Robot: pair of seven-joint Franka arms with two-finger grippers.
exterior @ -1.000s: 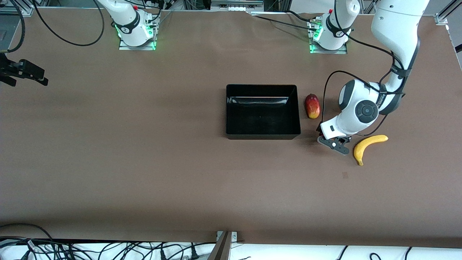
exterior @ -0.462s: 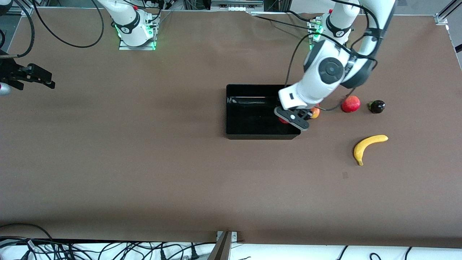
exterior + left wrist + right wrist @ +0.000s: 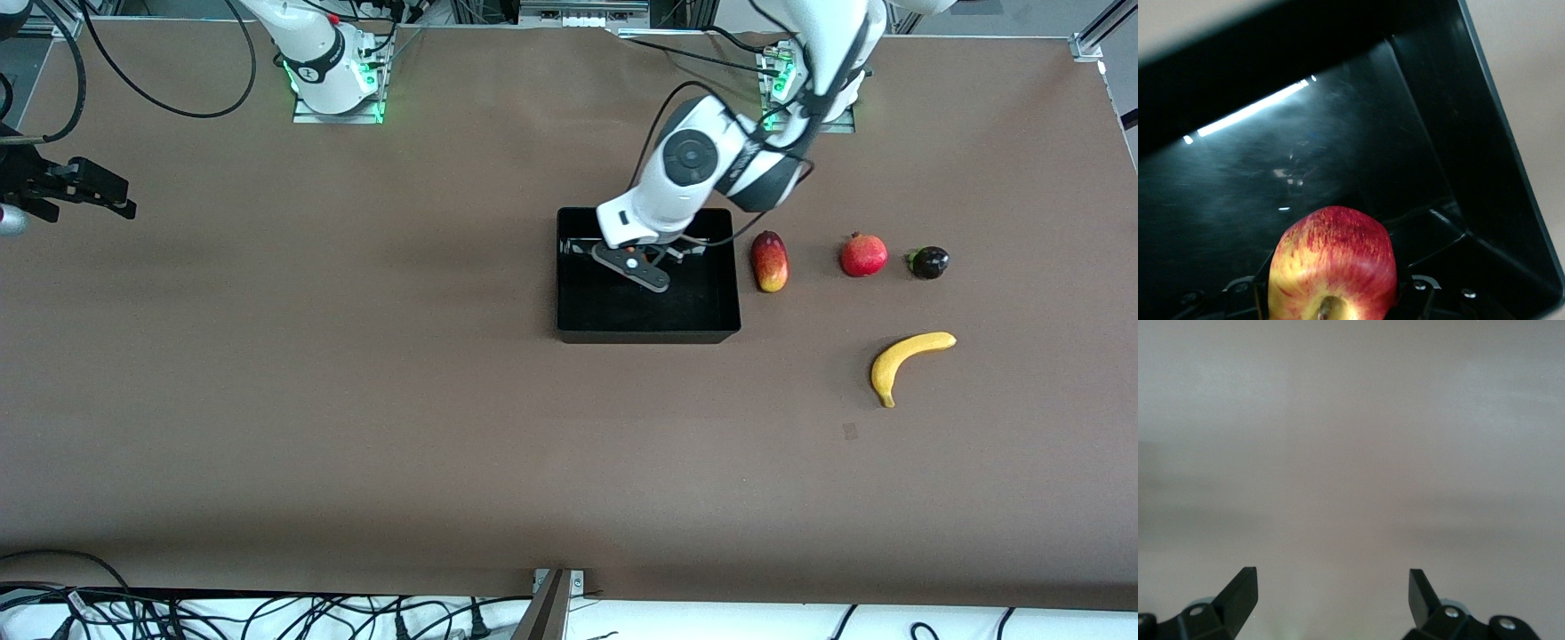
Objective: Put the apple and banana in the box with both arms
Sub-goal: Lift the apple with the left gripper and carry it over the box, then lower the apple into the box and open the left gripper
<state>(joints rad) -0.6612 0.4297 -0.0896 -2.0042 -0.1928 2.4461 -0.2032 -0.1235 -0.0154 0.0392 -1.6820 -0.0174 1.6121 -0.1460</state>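
Left gripper (image 3: 642, 264): front view, over the black box (image 3: 569, 293), its load hidden by the wrist.
Banana (image 3: 907, 357): on the table toward the left arm's end, nearer the camera than the mango (image 3: 770, 260), pomegranate (image 3: 864, 254) and a dark fruit (image 3: 928, 262).
Right gripper (image 3: 76, 185): waiting at the right arm's end.
Left wrist view: fingers clamp the apple (image 3: 1333, 265) above the box floor (image 3: 1338, 153).
Right wrist view: right gripper (image 3: 1331, 593) spread wide, empty, bare table beneath.
Advice: lower the apple near the floor before letting go, so it doesn't roll or bounce out.
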